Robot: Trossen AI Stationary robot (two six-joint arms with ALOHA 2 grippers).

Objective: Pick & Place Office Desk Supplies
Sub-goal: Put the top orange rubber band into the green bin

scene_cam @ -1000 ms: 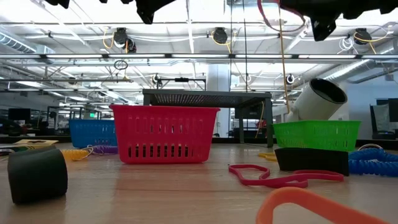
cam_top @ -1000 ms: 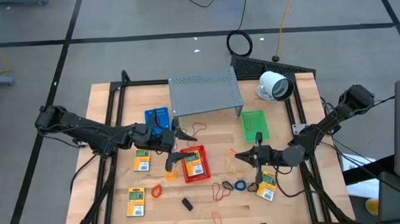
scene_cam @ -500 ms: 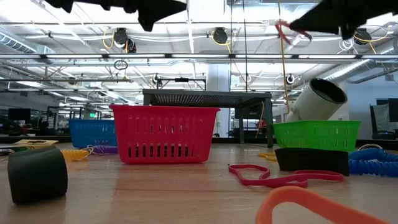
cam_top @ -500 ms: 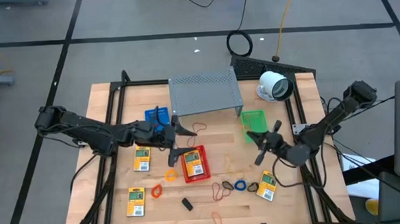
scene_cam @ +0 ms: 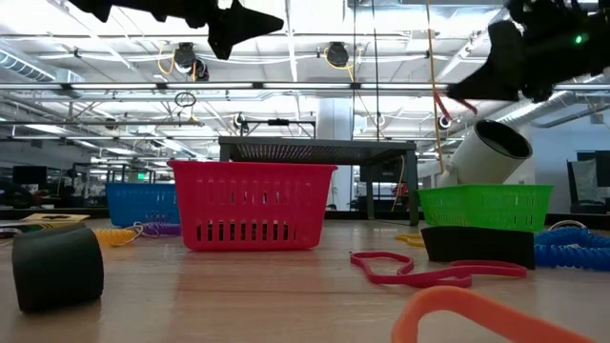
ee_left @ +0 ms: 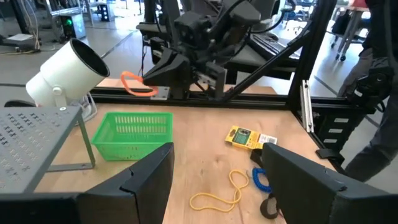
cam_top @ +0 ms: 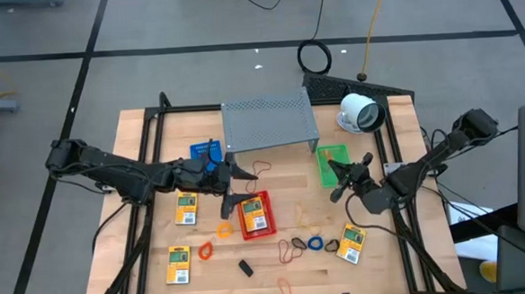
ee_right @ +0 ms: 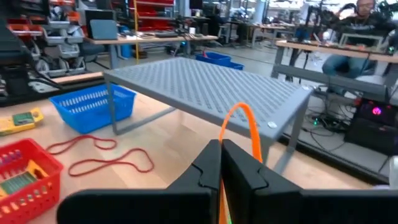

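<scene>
My right gripper (cam_top: 335,170) is shut on an orange rubber band (ee_right: 242,121) and hangs over the green basket (cam_top: 332,157). It also shows in the left wrist view (ee_left: 152,79) with the band (ee_left: 135,83). My left gripper (cam_top: 239,186) is open and empty above the red basket (cam_top: 253,215), which holds a yellow packet. Other yellow packets (cam_top: 187,209) (cam_top: 179,264) (cam_top: 350,242) lie flat on the table. So do loose bands (cam_top: 295,246) (cam_top: 315,244) (cam_top: 205,251) and a black clip (cam_top: 246,268). My right gripper pinches the orange band between its two shut fingertips (ee_right: 211,163), at one spot of the loop (ee_right: 222,146). The fingers slant in from the table's right. The loop stands out beyond the fingertips, lifted clear of the table and the green basket.
The grey perforated shelf (cam_top: 270,121) stands at the far middle, with a red band (cam_top: 259,170) on the table before it. The white round device (cam_top: 362,113) is at the far right and a blue basket (cam_top: 206,154) left of the shelf. An orange ring (cam_top: 224,228) lies near the red basket.
My right gripper has sunk a little from its place near the right yellow packet. It has gone toward the far edge, over the green basket, and has turned as it went. The orange band has gone with it, held clear.
</scene>
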